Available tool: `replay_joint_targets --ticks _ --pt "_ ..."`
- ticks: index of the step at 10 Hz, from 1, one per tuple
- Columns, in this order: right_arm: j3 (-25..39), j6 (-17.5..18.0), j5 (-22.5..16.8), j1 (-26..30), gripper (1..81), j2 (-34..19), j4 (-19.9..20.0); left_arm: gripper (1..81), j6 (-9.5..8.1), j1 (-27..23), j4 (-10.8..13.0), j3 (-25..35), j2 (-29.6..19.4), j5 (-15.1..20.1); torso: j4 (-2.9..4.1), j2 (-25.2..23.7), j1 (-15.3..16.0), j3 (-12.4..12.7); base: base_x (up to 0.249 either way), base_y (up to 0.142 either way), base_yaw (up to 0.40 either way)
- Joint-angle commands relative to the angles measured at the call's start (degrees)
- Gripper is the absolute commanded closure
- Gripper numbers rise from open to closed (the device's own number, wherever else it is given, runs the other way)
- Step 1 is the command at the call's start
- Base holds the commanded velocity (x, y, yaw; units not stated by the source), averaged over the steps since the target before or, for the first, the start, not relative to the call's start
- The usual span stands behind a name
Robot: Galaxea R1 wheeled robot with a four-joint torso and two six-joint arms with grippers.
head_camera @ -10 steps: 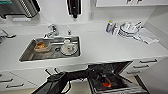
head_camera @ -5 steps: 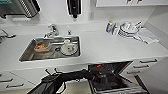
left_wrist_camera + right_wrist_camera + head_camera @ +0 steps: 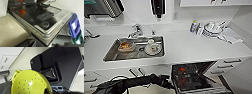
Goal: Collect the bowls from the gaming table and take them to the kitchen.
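Held the same spot at the kitchen counter (image 3: 189, 50) as a second ago, but drew the left gripper (image 3: 168, 83) back away from the open dishwasher (image 3: 196, 82). Judged the delivery nearly done: spotted the orange-red bowl (image 3: 182, 69) in the rack, and the yellow-green bowl (image 3: 30, 83) close under the right wrist. Could not tell how far either claw stood open, nor whether the right gripper had hold of that bowl.
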Motion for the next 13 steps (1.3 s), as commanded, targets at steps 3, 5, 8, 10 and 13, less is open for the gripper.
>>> replay_joint_targets --ticks 3,5,8,10,13 --pt "19.3 0.6 -3.5 10.5 81.1 -17.2 2.3 1.0 1.18 21.0 8.9 12.2 -20.5 -8.9 0.00 0.0 0.0 0.0 0.000 0.000 0.000" --pt "22.8 0.7 -3.6 16.9 81.1 -20.4 5.5 1.0 1.27 36.0 14.0 8.5 -20.2 -19.0 0.00 0.0 0.0 0.0 0.000 0.000 0.000" --pt "25.6 0.7 -7.6 27.0 81.1 -23.6 12.0 1.0 1.36 52.6 18.5 -2.9 -16.7 -35.1 0.00 0.0 0.0 0.0 0.000 0.000 0.000" --pt "26.2 1.6 -8.9 32.4 81.1 -25.1 14.4 1.0 1.36 60.3 19.0 -10.8 -13.1 -43.3 0.00 0.0 0.0 0.0 0.000 0.000 0.000" --pt "26.6 2.1 -13.4 40.3 81.1 -25.1 18.6 1.0 1.27 66.6 20.7 -23.9 -7.3 -48.4 0.00 0.0 0.0 0.0 0.000 0.000 0.000"
